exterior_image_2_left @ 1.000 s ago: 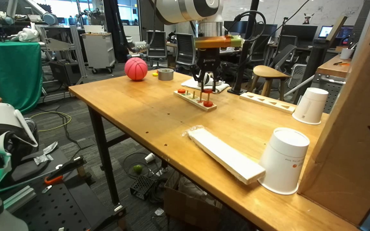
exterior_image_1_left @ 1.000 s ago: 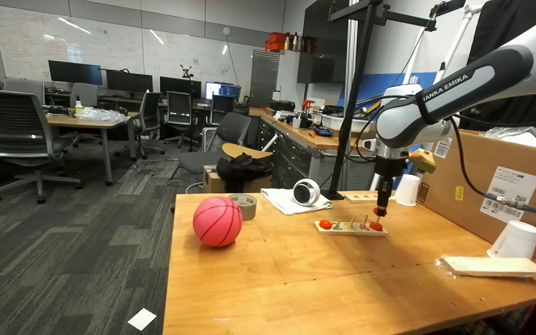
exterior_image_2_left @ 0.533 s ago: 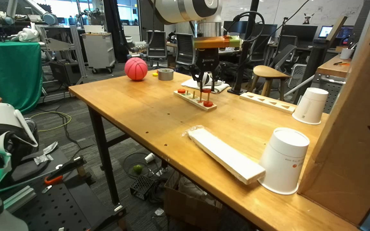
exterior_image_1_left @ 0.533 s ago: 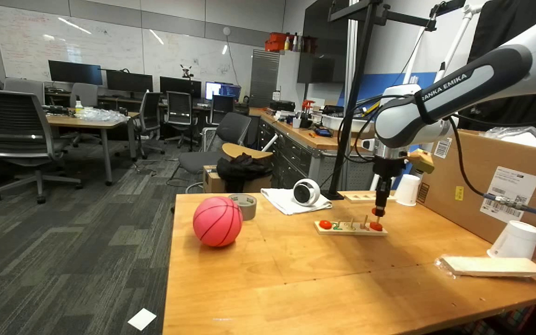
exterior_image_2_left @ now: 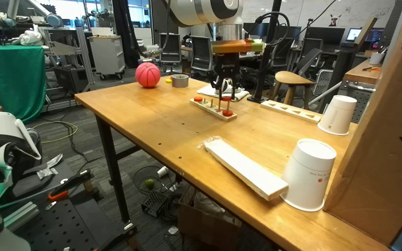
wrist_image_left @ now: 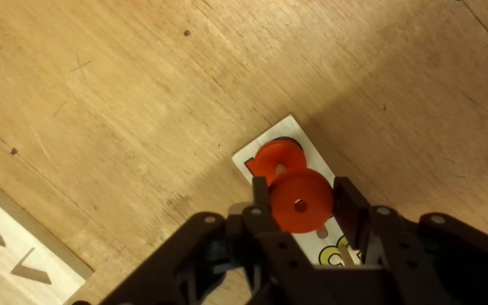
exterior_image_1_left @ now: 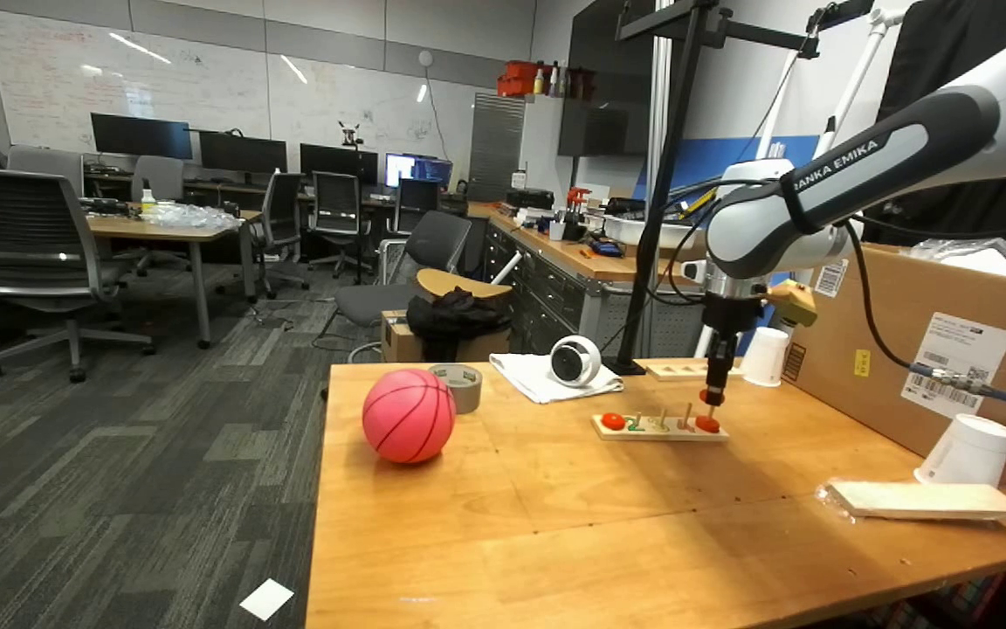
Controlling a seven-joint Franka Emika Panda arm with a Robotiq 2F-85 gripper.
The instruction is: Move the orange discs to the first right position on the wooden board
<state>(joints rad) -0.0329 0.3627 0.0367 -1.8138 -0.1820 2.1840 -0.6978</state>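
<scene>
Both exterior views: gripper (exterior_image_2_left: 226, 98) straight down above the wooden board (exterior_image_2_left: 214, 109); one orange disc (exterior_image_2_left: 226, 99) in its pinch.

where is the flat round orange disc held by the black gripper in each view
In an exterior view: held orange disc, right of centre, lower half.
In an exterior view: held orange disc, just right of centre, upper half.
Wrist view: held orange disc, right of centre, lower half.
Shared landmark: pale rectangular wooden board beneath it.

Wooden board (exterior_image_1_left: 660, 436), pale, pegged, numbered; flat on desk (exterior_image_2_left: 145, 111). Orange discs (exterior_image_2_left: 227, 112), three: one seated at each end, a third gripped above one of these.
</scene>
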